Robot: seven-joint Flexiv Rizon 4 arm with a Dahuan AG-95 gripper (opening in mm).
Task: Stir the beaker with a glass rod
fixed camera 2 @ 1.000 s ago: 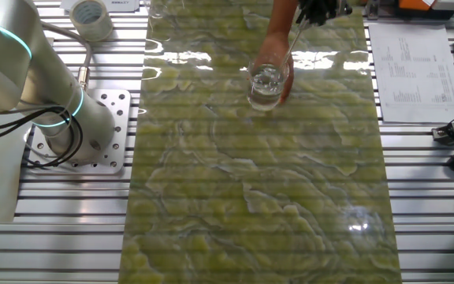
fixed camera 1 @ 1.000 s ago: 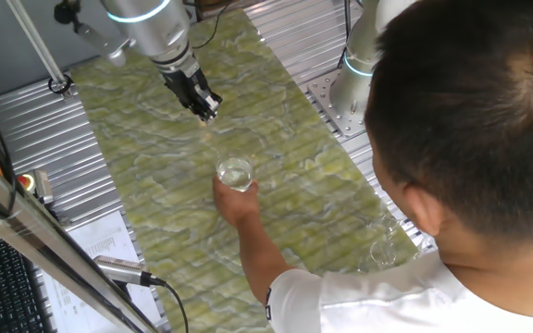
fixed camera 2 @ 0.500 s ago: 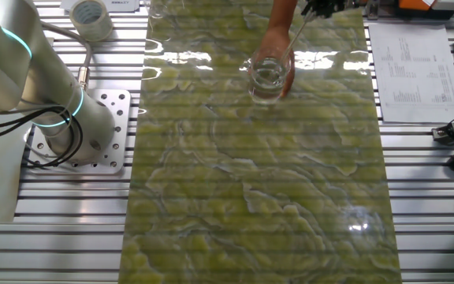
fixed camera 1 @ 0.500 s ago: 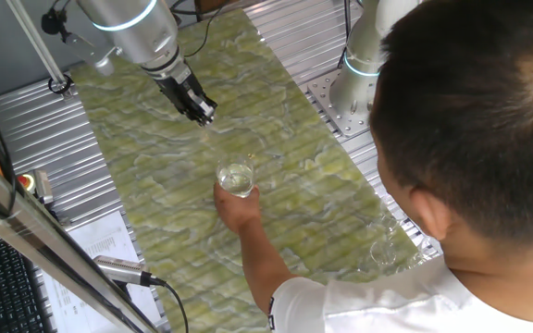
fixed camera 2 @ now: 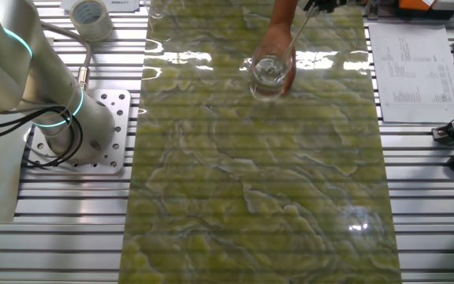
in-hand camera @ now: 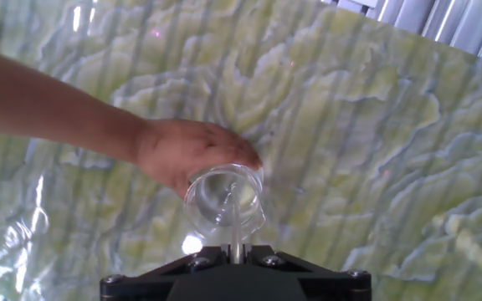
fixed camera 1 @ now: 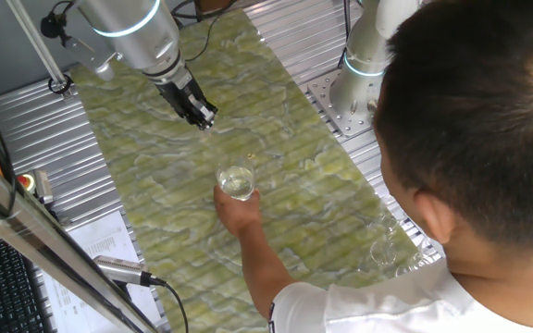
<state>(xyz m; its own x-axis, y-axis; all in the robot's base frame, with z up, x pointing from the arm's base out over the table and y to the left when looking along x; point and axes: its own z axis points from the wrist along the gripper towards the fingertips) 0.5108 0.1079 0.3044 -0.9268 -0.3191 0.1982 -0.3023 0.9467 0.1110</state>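
Note:
The beaker (fixed camera 1: 236,179) is a short clear glass with liquid, standing on the green marbled mat; a person's hand (fixed camera 1: 236,207) holds it from the near side. It also shows in the other fixed view (fixed camera 2: 267,75) and in the hand view (in-hand camera: 223,199). My black gripper (fixed camera 1: 202,117) is up and to the left of the beaker, shut on the glass rod (fixed camera 2: 296,37). The rod slants down from the fingers toward the beaker's rim. In the hand view the rod (in-hand camera: 235,219) runs from between my closed fingers into the beaker's mouth.
The person's head and shoulder (fixed camera 1: 470,157) fill the right of one fixed view. A cluster of smaller clear glass vessels (fixed camera 1: 383,239) stands near the mat's edge. A second arm's base (fixed camera 2: 77,130) is bolted beside the mat. A tape roll (fixed camera 2: 90,16) and papers (fixed camera 2: 412,67) lie off the mat.
My gripper with the rod has shifted a little toward the person's side. The hand and beaker have stayed about where they were.

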